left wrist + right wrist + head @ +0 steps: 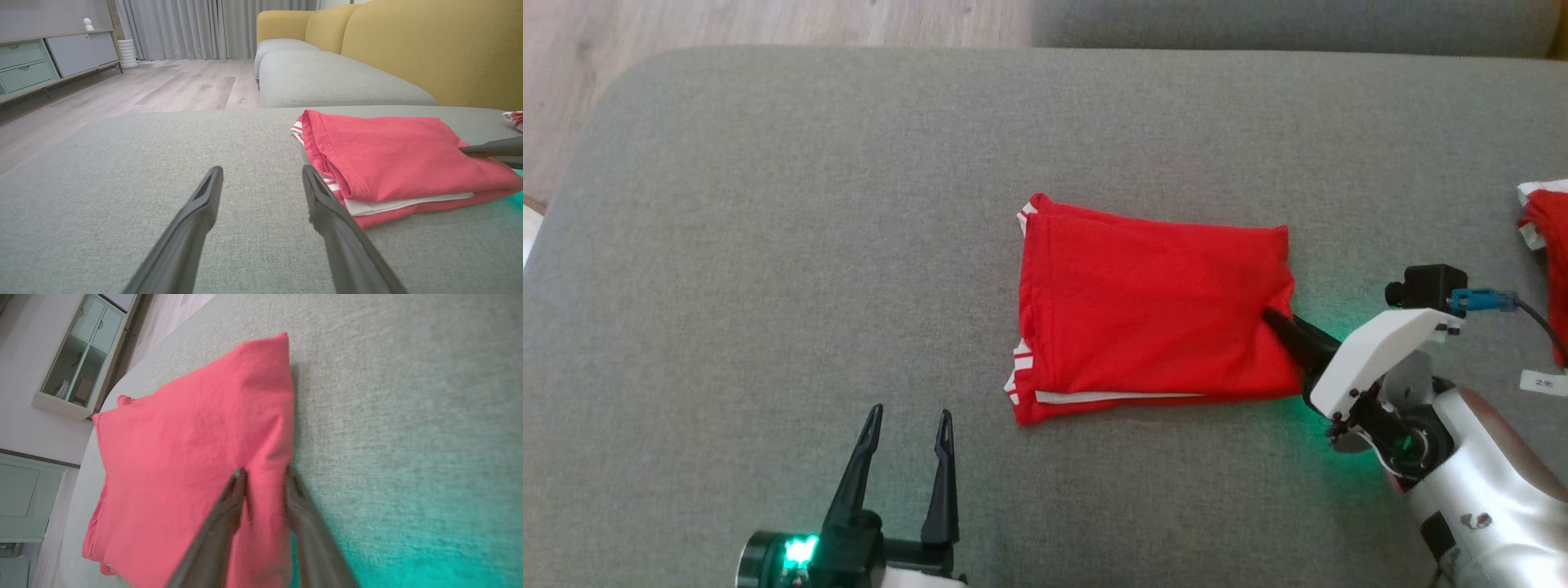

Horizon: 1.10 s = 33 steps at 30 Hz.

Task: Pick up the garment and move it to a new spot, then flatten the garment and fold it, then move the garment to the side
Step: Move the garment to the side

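Right end effector [265, 475]: jaws at a middling width, straddling the garment's [1152, 306] right-hand edge; one of the fingers [229, 506] lies on top of the cloth, the other sits at the outer side of the edge, with a ridge of red fabric between them; picture blurred, so I cannot tell whether the cloth is actually clamped.

Left end effector [911, 412]: jaws wide, holding nothing; it sits off the garment's near-left corner, apart from it, fingers pointing past that corner.

Garment: already a folded red rectangle, lying flat on the grey cushion [768, 245]; white striped layers show at its left and near edges. Judgement: folding looks done; the step in hand is the move to the side.

A second red cloth [1547, 237] lies well to the garment's right.

Risks:
- bite catches the top layer alone; the lift would then peel the fold open;
- single hold at the right edge; the unsupported left end may sag and the layers shear apart;
- dragging instead of lifting; the rough cushion weave could bunch the underside;
- carrying too far right; the garment could land on the second red cloth.
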Tool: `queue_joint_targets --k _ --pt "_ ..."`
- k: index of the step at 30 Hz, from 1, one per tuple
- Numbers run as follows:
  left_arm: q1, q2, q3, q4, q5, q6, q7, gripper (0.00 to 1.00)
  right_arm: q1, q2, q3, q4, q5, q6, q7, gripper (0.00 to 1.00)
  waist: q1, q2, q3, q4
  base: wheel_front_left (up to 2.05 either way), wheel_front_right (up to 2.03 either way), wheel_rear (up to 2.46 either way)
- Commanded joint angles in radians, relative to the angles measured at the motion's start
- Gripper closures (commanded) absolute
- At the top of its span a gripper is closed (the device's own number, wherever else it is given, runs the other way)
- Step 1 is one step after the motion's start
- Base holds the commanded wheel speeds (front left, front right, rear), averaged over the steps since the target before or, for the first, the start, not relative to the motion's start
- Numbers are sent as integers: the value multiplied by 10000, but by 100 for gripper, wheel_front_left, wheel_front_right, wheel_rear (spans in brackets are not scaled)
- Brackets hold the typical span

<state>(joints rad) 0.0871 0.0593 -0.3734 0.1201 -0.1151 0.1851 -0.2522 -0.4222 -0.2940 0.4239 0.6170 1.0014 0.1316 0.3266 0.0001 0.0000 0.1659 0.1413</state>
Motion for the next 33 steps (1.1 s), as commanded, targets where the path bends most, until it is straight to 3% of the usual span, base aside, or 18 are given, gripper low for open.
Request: queue_joint_targets --k 1,9,20,29,30,31,33 --pt "-369 -88 212 -282 -101 109 -95 0 -290 -204 213 -283 80 -9 -255 100 -1 0 112 -30 0 0 0" --pt "-588 -89 257 -348 -104 163 -95 0 -660 -1185 449 -778 93 -9 -890 100 -1 0 501 -756 0 0 0" --pt "-1627 -90 609 -755 40 25 -95 0 -1990 -4076 86 -1928 -294 -9 -790 100 -1 0 1904 -2196 0 0 0" --pt "-2278 -84 1002 -1052 80 -221 -95 0 -2234 -6211 -1403 -2433 -448 -9 -571 100 -1 0 2699 -2783 0 0 0" --pt "-2336 -74 1020 -1066 115 -258 -95 0 -2254 -6332 -1593 -2379 -506 -9 -579 55 -1 0 2773 -2813 0 0 0" --pt "-2391 -71 1038 -1059 132 -295 -95 0 -2287 -6400 -1774 -2324 -627 -9 -643 0 -1 0 2828 -2835 0 0 0" --pt "-2491 -72 1067 -999 94 -403 -95 0 -2312 -6313 -2000 -2345 -828 -9 -722 0 -1 0 2870 -2846 0 0 0"
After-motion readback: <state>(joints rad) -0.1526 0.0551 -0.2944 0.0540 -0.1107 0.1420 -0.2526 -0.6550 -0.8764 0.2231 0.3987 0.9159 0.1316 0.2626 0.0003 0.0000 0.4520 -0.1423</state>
